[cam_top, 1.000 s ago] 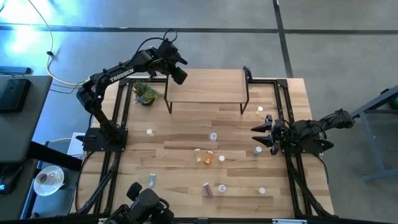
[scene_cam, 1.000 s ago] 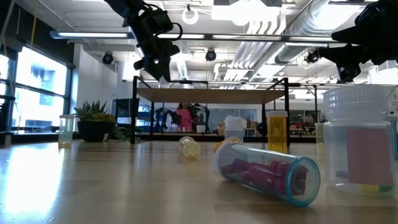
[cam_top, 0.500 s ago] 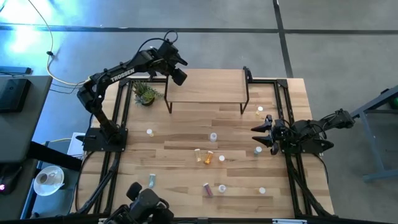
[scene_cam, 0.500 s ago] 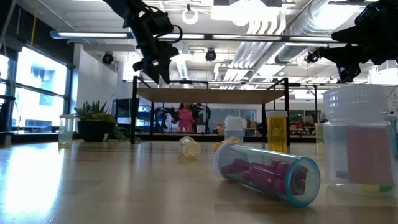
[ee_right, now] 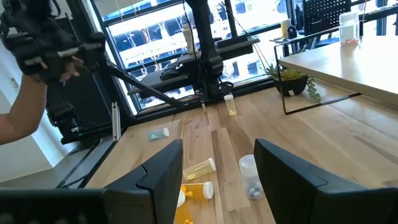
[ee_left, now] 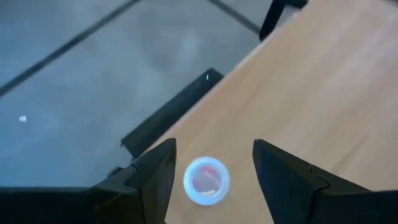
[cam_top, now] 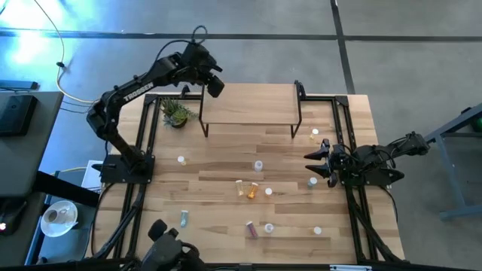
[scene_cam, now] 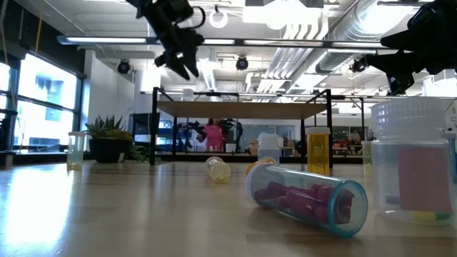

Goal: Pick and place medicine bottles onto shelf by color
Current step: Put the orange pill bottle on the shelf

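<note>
**Table (cam_top: 226, 154).** Most of the medicine bottles are spread across it, well apart from the left gripper and nearer the right gripper. Several lie on their sides, such as the purple-tinted bottle (scene_cam: 307, 198). A lying bottle can roll if it is nudged during an approach, and a grasp could then be missed.

**Shelf (cam_top: 252, 111).** One corner of its top board lies directly under the left gripper. The floor is seen just past that edge, so anything pushed outward there would be lost from the work area.

**Left gripper (ee_left: 214, 149).** It is held above the shelf corner with the jaws apart and nothing clamped. If the wrist is swung sideways before it is raised, a finger (ee_left: 155, 177) could strike the cap below.

**Right gripper (ee_right: 217, 149).** It waits over the table's right side, jaws apart and empty. No hazard is judged here.

**Placed bottle (ee_left: 206, 180).** It stands upright on the shelf, beneath the gap between the left fingers and near the board's edge. A light knock would likely tip it off. Pinkish contents show through it, and a wrong neighbour placed beside it would spoil the colour grouping.
</note>
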### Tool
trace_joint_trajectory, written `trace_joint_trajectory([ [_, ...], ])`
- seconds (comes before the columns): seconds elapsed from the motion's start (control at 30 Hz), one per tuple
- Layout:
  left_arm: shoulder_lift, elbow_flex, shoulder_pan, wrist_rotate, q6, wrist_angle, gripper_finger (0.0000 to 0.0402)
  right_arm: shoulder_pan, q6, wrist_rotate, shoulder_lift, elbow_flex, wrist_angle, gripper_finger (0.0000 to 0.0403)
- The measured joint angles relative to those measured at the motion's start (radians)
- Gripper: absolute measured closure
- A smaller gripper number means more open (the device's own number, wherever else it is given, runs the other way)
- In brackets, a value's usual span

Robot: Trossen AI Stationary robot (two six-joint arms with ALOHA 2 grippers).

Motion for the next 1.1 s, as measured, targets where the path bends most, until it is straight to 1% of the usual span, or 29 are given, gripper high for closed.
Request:
trace_joint_trajectory([
  [0.33,-0.132,0.004,-0.041,0.005,0.099,-0.001,0.0197,0.000,0.000,0.000,0.000,0.000,0.000,0.0213],
  [0.43,-0.171,-0.035,-0.070,0.007,0.106,0.018,0.0197,0.000,0.000,0.000,0.000,0.000,0.000,0.0213],
  [0.57,-0.228,-0.147,-0.110,0.048,0.105,0.079,0.0197,0.000,0.000,0.000,0.000,0.000,0.000,0.0213],
  [0.77,-0.328,-0.367,-0.187,0.105,0.061,0.278,0.0197,0.000,0.000,0.000,0.000,0.000,0.000,0.0213],
  [0.97,-0.395,-0.574,-0.303,0.112,-0.003,0.459,0.0197,0.000,0.000,0.000,0.000,0.000,0.000,0.0213],
  [1.1,-0.411,-0.690,-0.394,0.112,-0.034,0.561,0.0197,0.000,0.000,0.000,0.000,0.000,0.000,0.0213],
])
